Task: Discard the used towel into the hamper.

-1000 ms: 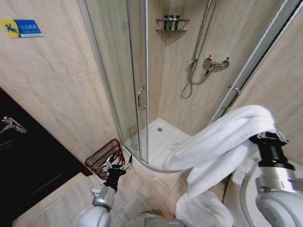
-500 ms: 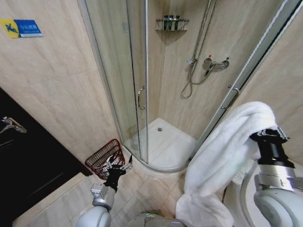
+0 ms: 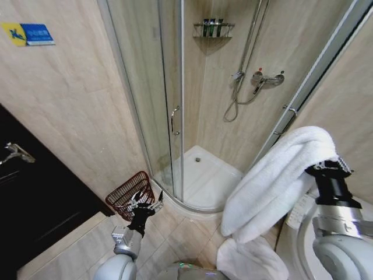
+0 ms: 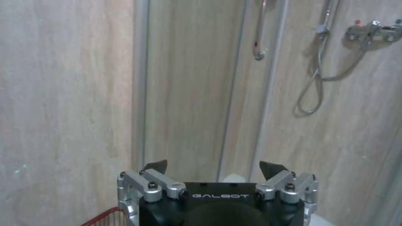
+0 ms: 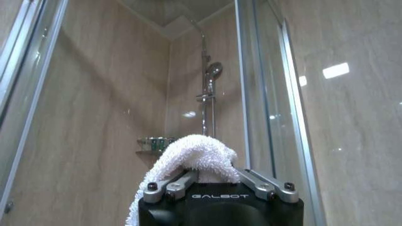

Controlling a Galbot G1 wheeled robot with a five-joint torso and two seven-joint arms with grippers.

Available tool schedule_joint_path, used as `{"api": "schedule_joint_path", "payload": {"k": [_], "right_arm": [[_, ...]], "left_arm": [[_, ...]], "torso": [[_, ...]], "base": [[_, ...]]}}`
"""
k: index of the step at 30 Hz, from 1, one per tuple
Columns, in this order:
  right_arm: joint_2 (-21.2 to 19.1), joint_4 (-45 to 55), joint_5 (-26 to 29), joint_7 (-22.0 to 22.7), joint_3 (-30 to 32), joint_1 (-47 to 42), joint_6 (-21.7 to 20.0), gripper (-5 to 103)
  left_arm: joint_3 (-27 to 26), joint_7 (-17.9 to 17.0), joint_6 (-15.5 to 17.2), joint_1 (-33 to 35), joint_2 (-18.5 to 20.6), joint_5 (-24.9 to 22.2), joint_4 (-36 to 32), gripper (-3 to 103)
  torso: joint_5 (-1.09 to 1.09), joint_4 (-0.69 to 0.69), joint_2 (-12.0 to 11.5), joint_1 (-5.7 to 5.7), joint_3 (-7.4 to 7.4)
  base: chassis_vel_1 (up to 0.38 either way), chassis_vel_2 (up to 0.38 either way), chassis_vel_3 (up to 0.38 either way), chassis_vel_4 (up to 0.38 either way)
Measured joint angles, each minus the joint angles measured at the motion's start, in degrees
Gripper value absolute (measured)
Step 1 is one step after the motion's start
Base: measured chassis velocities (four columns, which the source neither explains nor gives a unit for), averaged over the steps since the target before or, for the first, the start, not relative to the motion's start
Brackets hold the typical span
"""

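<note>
So I've got the white towel (image 3: 274, 181) up in the air on my right gripper (image 3: 326, 169), fingers pinched together on a bunched fold of it, and you can see the terry poking up between them in the right wrist view (image 5: 197, 157). The rest drapes down and to the left of the arm, with more white cloth piled low on the near right, just beside the curved white fixture (image 3: 300, 245) there.

Progress-wise: I'd call the pickup done and the drop-off not started. The hamper (image 3: 129, 195), the little dark-red wire basket, sits on the floor tiles on the left, tucked against the beige wall right by the corner of the shower enclosure. It looks empty from up here, but I can't see all the way in.

My left gripper (image 3: 144, 204) hangs low just in front of the hamper, fingers spread wide with nothing between them (image 4: 217, 190).

Stuff in the way: the towel is well apart from the hamper, on the far side of my own body. The glass shower door (image 3: 151, 99) with its handle (image 3: 173, 119) and the raised shower tray (image 3: 204, 178) sit between the two, and my parked left arm is right at the basket's rim, so I reckon swinging across needs care. Dark door (image 3: 35, 198) on the far left isn't a problem.
</note>
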Motion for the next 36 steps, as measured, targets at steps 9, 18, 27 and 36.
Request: {"api": "schedule_joint_path", "payload": {"k": [9, 18, 27, 36], "right_arm": [[-0.13, -0.02, 0.07, 0.92, 2.07, -0.01, 2.46, 8], [-0.23, -0.04, 0.09, 0.27, 2.25, -0.17, 3.09, 8], [0.02, -0.04, -0.26, -0.02, 1.81, 0.62, 3.86, 8], [0.15, -0.04, -1.02, -0.54, 1.77, 0.58, 3.91, 8]], "left_arm": [[0.0, 0.0, 0.0, 0.0, 0.0, 0.0, 0.0, 99], [0.0, 0.0, 0.0, 0.0, 0.01, 0.0, 0.0, 99], [0.0, 0.0, 0.0, 0.0, 0.0, 0.0, 0.0, 99], [0.0, 0.0, 0.0, 0.0, 0.0, 0.0, 0.0, 99]], "torso": [[-0.01, -0.01, -0.2, -0.12, -0.06], [0.0, -0.01, 0.18, 0.03, 0.13], [0.0, -0.01, 2.09, 0.93, 1.13], [0.0, -0.01, 2.72, 1.21, 1.48]], "base": [[0.031, 0.032, 0.034, 0.027], [0.0, 0.0, 0.0, 0.0], [0.0, 0.0, 0.0, 0.0], [0.0, 0.0, 0.0, 0.0]]}}
